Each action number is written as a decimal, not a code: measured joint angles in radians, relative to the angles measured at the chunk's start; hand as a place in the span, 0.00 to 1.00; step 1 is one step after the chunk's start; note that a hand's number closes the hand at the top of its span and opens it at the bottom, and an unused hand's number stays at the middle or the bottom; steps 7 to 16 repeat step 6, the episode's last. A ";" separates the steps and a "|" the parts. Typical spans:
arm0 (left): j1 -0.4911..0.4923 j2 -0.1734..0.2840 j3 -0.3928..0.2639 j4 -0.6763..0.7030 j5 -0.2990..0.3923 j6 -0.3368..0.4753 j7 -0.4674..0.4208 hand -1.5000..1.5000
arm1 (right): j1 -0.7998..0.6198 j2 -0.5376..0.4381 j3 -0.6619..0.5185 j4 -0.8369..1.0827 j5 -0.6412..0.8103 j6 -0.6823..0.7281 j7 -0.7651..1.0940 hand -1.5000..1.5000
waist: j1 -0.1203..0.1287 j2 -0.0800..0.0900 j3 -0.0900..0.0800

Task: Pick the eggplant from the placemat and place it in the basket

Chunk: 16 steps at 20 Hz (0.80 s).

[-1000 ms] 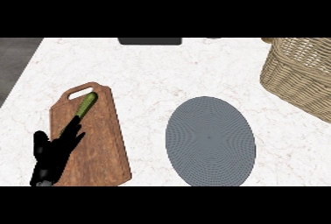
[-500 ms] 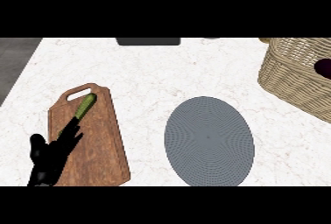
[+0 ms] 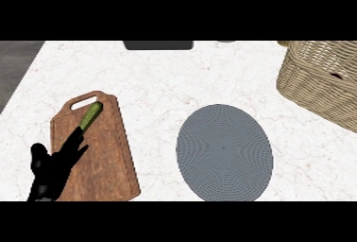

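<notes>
The grey oval placemat [image 3: 223, 151] lies on the counter with nothing on it. The wicker basket [image 3: 317, 87] stands at the right edge, partly cut off. A small dark sliver [image 3: 337, 74] shows just over its rim inside; I cannot tell for sure that it is the eggplant. My left hand [image 3: 50, 170] rests open at the lower left, its fingers straight over the wooden cutting board [image 3: 105, 160]. My right hand is out of the picture.
A green vegetable [image 3: 90, 116] lies on the cutting board near its handle hole, just beyond my left fingertips. A dark flat object [image 3: 158, 45] sits at the counter's far edge. The counter's left edge runs close beside the board.
Half a second ago a purple shape showed inside the basket at the right edge; now only a dark sliver shows there. The left hand has barely moved.
</notes>
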 measured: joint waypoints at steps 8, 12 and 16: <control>0.020 -0.003 0.012 -0.013 0.000 -0.001 -0.010 0.50 | 0.106 -0.053 -0.077 -0.123 -0.055 0.013 0.058 0.00 | -0.013 -0.003 -0.002; 0.020 -0.003 0.012 -0.013 0.000 -0.001 -0.010 0.50 | 0.106 -0.053 -0.077 -0.123 -0.055 0.013 0.058 0.00 | -0.013 -0.003 -0.002; 0.020 -0.003 0.012 -0.013 0.000 -0.001 -0.010 0.50 | 0.106 -0.053 -0.077 -0.123 -0.055 0.013 0.058 0.00 | -0.013 -0.003 -0.002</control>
